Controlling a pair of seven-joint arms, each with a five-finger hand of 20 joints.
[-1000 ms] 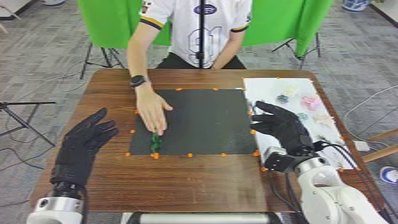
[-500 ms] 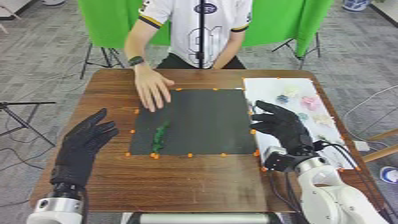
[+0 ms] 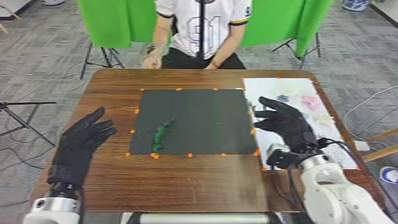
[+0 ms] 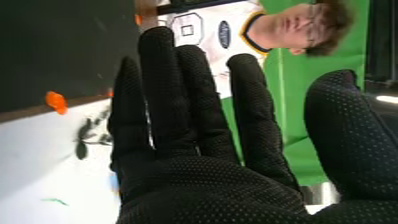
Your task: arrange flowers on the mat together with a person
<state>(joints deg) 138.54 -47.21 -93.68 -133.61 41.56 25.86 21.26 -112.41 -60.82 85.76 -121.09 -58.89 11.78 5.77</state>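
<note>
- Our right hand [image 3: 291, 129] hung by the border between mat [image 3: 206, 117] and sheet [image 3: 266, 85], fingers straight and thumb spread wide, gripping nothing.
- Key bit for us: the pink flower [image 3: 311, 103] was on the sheet, ahead of that hand and a little right. The blue flower [image 3: 289, 92] was up there too, more straight ahead.
- So we'd have gone forward for a flower, then left to place it. Right arm was clearly our closer one.
- The green stem [image 3: 160, 136] lay on the mat's left side, long axis roughly front to back, far tip leaning right. Our left hand [image 3: 80, 142], also loosely open, was nearer that.
</note>
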